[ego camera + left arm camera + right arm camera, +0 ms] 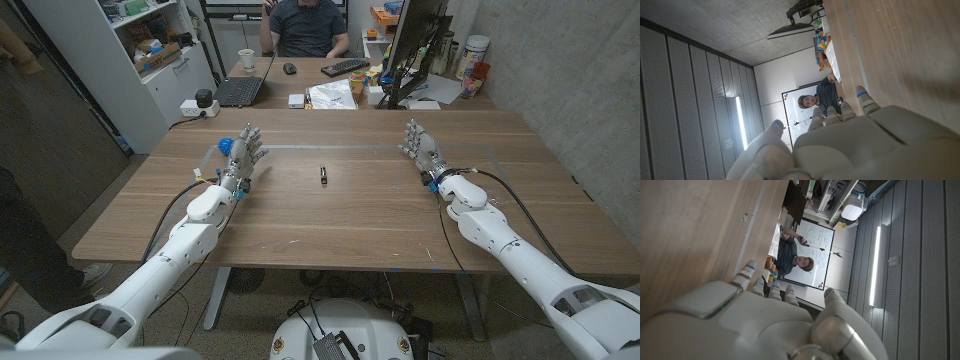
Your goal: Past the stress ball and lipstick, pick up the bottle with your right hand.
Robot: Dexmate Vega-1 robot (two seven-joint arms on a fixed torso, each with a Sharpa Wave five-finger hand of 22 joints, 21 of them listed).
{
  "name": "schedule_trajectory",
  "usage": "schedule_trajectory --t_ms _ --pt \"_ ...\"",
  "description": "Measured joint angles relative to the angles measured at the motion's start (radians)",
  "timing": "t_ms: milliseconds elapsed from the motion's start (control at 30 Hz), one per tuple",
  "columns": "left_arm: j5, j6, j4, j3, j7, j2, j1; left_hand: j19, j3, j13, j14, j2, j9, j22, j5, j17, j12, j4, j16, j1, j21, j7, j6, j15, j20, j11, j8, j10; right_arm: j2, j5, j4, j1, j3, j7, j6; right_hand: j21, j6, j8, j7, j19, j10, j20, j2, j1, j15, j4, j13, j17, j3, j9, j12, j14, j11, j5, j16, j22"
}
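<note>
Wooden table [360, 215] across the middle of the head frame, a second desk [300, 80] butted against its far edge at upper centre. On that desk: laptop [240, 91], white cup [247, 58], keyboard [344, 67], mouse [289, 68], papers [331, 95], monitor [412, 40] at upper right. Seated behind it, a person in a dark shirt [308, 28], head cut off by the top edge. White shelving [150, 50] at upper left; grey concrete wall along the right edge.

Near the centre of the wooden table, a single small dark object [323, 175], slim and lying flat; too small to tell, possibly the lipstick. Nothing recognisable as a bottle on the table, so place of the bottle: cannot tell.

Left hand [240, 155] at centre left, fingers spread and raised, holding nothing, wrist low over the wood. Right hand [424, 150] at centre right, likewise spread and free of any object, well apart from the dark object.

In both wrist frames, palms of the hands blurred and close, fingertips [746, 270] against the tilted table edge, whiteboard [812, 255] and person beyond.
</note>
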Motion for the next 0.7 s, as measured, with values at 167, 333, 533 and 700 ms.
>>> schedule_trajectory --t_ms 167,333,533,700 --pt "-0.029 0.002 -0.001 -0.013 0.001 0.017 0.021 0.0 0.0 0.0 0.0 0.0 0.005 0.003 0.0 0.0 0.0 0.0 0.0 0.0 0.0 0.0 0.0 0.0 0.0 0.0 0.0 0.0 0.004 -0.004 0.024 0.042 -0.029 0.017 -0.014 0.0 0.0 0.0 0.0 0.0 0.0 0.0 0.0 0.0 0.0 0.0 0.0 0.0 0.0 0.0 0.0 0.0 0.0 0.0 0.0 0.0" --pt "-0.041 0.002 -0.006 -0.015 0.003 0.025 0.03 0.0 0.0 0.0 0.0 0.0 0.005 0.003 0.0 0.0 0.0 0.0 0.0 0.0 0.0 0.0 0.0 0.0 0.0 0.0 0.0 0.0 -0.007 -0.029 0.016 0.051 -0.044 -0.005 -0.013 0.0 0.0 0.0 0.0 0.009 0.0 0.009 -0.011 0.011 0.002 -0.004 0.0 0.0 0.004 0.0 0.0 0.002 0.0 0.0 0.0 0.0" --pt "-0.056 0.002 -0.01 -0.014 0.003 0.036 0.037 0.0 0.0 0.0 0.0 0.0 0.005 0.003 0.0 0.0 0.0 0.0 0.0 0.0 0.0 0.0 0.0 0.0 0.0 0.0 0.0 0.0 -0.032 -0.068 -0.014 0.056 -0.057 -0.05 0.003 0.008 0.008 0.008 0.008 0.018 0.019 0.01 -0.021 0.021 0.004 -0.018 0.0 0.0 0.004 0.0 0.008 0.019 0.011 0.0 0.007 0.0" --pt "-0.06 0.002 -0.01 -0.009 -0.001 0.041 0.038 0.0 0.0 0.0 0.0 0.0 0.005 0.002 0.0 0.0 0.0 0.0 0.0 0.0 0.0 0.0 0.0 0.0 0.0 0.0 0.0 0.0 -0.056 -0.1 -0.049 0.056 -0.061 -0.09 0.01 0.014 0.026 0.014 0.011 0.046 0.039 0.016 -0.038 0.038 0.001 -0.035 0.0 -0.003 0.0 0.0 0.016 0.049 0.005 0.0 0.014 0.0"
